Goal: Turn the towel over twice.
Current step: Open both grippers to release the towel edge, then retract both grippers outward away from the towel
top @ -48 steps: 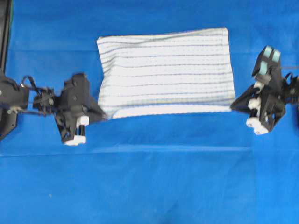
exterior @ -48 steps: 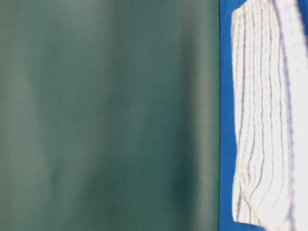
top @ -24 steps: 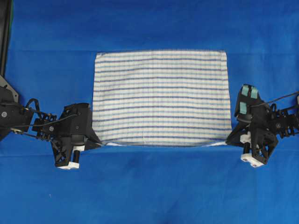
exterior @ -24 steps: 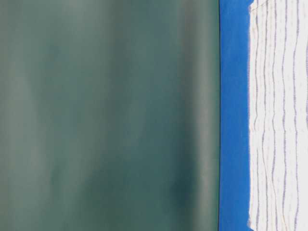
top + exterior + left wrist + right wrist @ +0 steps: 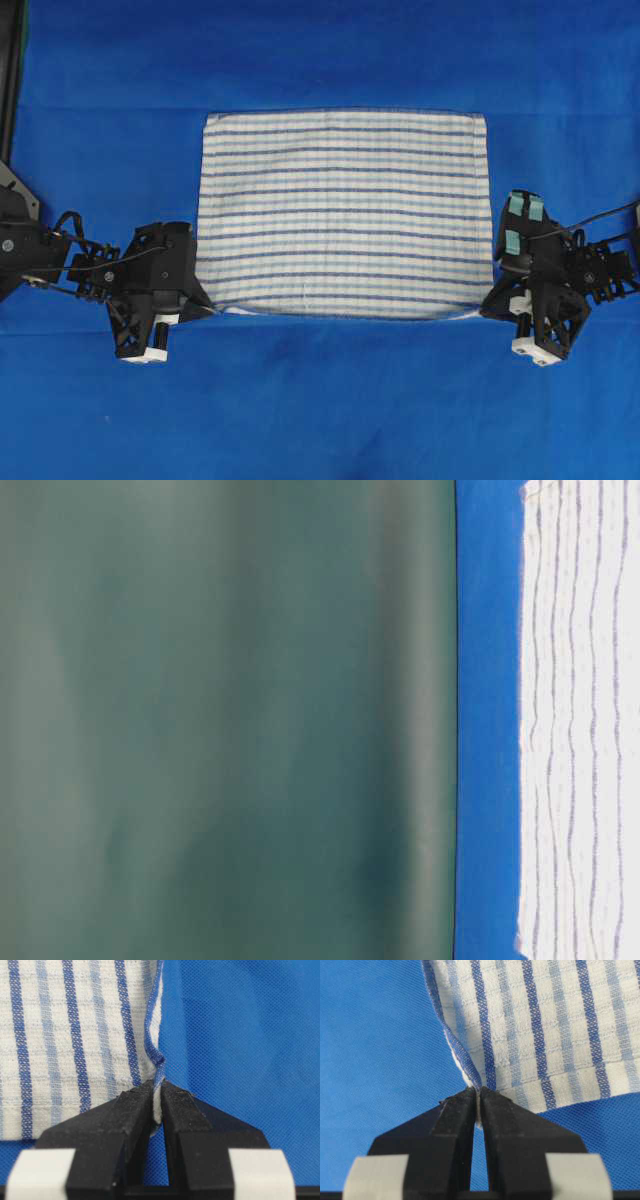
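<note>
I have both grippers, left (image 5: 156, 1091) and right (image 5: 477, 1094), pinched on thin towel (image 5: 345, 212) corners that could slip out.

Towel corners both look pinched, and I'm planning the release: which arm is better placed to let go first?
Neither: left gripper and right gripper each pinch a near corner of the flat towel.

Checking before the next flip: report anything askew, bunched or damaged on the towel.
Nothing damaged. The towel lies flat and square on the table covering, striped face up. Its two near corners are slightly puckered where the left end effector and right end effector pinch them.
</note>
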